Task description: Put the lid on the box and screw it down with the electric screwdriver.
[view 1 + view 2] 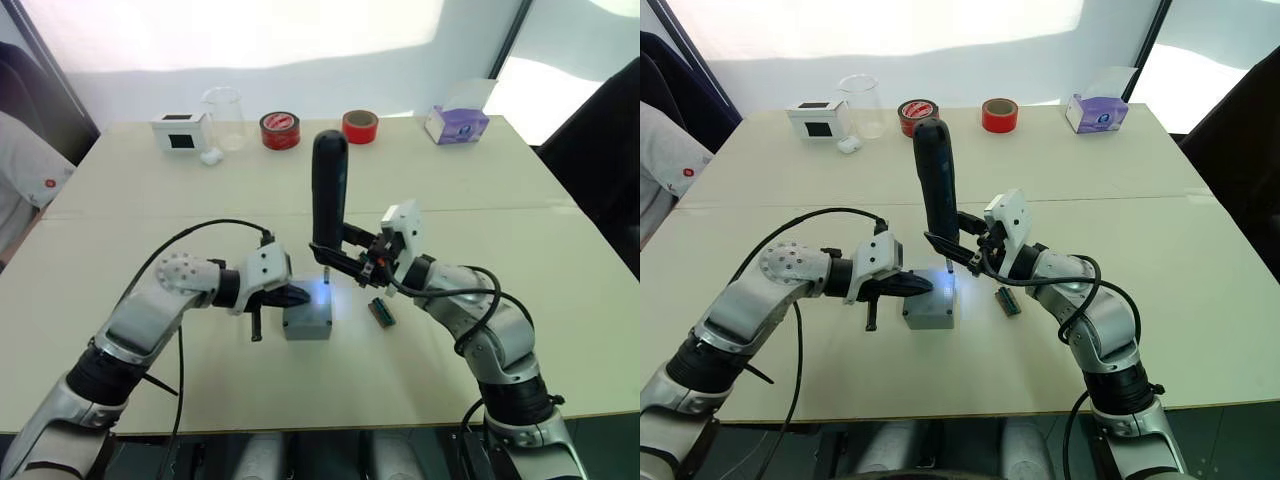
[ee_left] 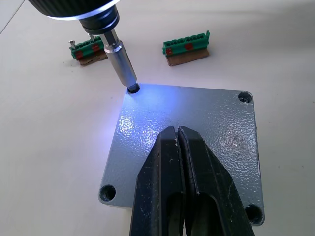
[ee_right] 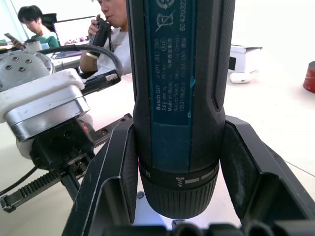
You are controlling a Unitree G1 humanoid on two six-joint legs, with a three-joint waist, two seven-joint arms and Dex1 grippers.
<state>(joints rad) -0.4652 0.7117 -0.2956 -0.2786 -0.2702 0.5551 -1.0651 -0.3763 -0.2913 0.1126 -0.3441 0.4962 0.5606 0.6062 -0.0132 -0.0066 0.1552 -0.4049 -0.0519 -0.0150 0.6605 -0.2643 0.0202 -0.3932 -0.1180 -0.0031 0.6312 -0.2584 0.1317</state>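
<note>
1. The lid (image 2: 189, 147) already sits flush on the box (image 1: 307, 322), near the front middle of the tabletop (image 1: 520, 190), so the step in hand looks like driving a corner screw
2. The right gripper (image 1: 350, 262) has its jaws clamped around the lower body of the electric screwdriver (image 1: 329, 195); the bit is seated in 1 far corner hole, with the tool's light glowing on the grey surface
3. The left gripper (image 2: 178, 162) has its jaws pressed together with nothing between them, tips resting on the lid's top to pin it down
4. To do this well, I judge the bit should stay square in the hole with steady downward pressure, and the left jaws should keep the lid from turning as the screw bites
5. The screwdriver's long axis runs nearly vertical, bit down and handle up, leaning slightly; less lean would lower the risk of slipping out
6. 3 other corner holes show on the lid; whether they hold screws I cannot tell
7. 2 green terminal blocks (image 2: 186, 46) lie just to the right of the box
</note>
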